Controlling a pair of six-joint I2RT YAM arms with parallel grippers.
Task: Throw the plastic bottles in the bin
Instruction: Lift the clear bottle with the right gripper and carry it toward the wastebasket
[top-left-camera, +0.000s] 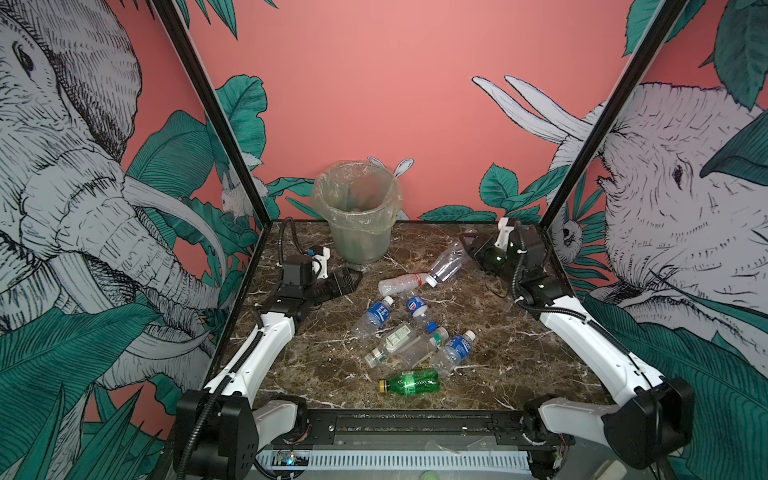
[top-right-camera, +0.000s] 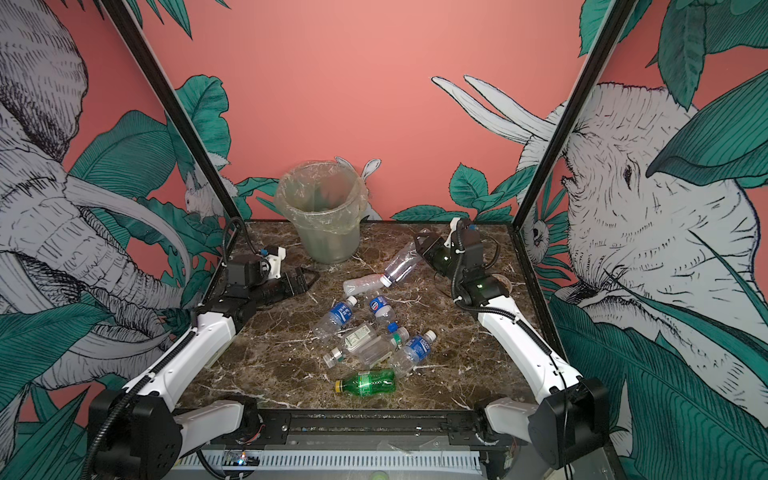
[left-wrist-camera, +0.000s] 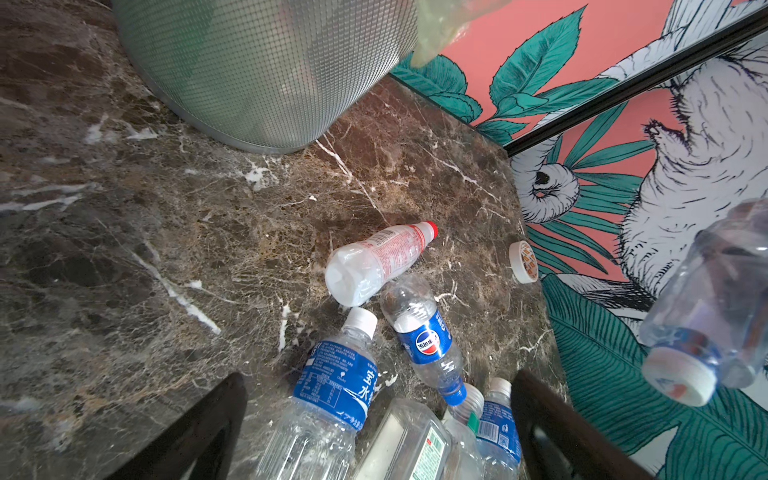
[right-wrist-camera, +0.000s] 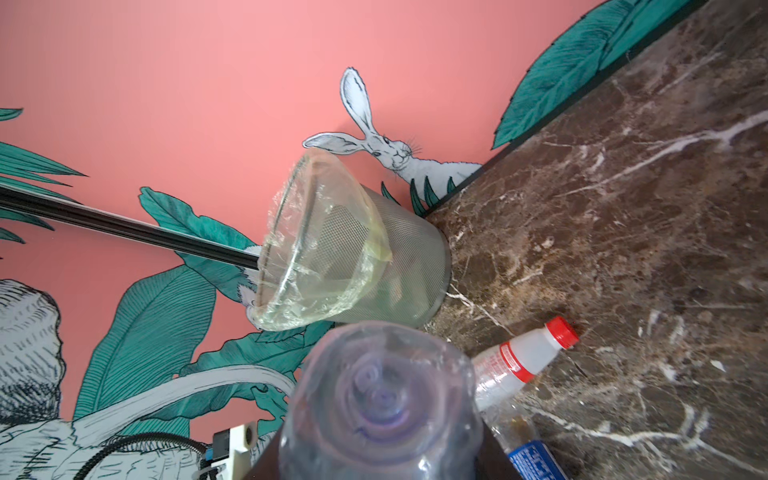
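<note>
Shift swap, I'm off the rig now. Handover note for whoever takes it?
Left gripper: open, empty, low beside the pile.
Right gripper: shut on a clear white-capped bottle, lifted cap-down, right of the bin, not yet over it.
Bin: upright at the table's back; contents unclear.
To do: drop this bottle, then about seven on the table, from red-capped bottle to green bottle.

White arm links (top-left-camera: 266, 345), black joints (top-left-camera: 220, 428), ribbed black cables (top-left-camera: 281, 239).

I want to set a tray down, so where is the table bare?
Bare marble lies between the left arm and the bottle pile, and between the pile and the right arm. The middle, from the bin to the green bottle, is crowded.
</note>
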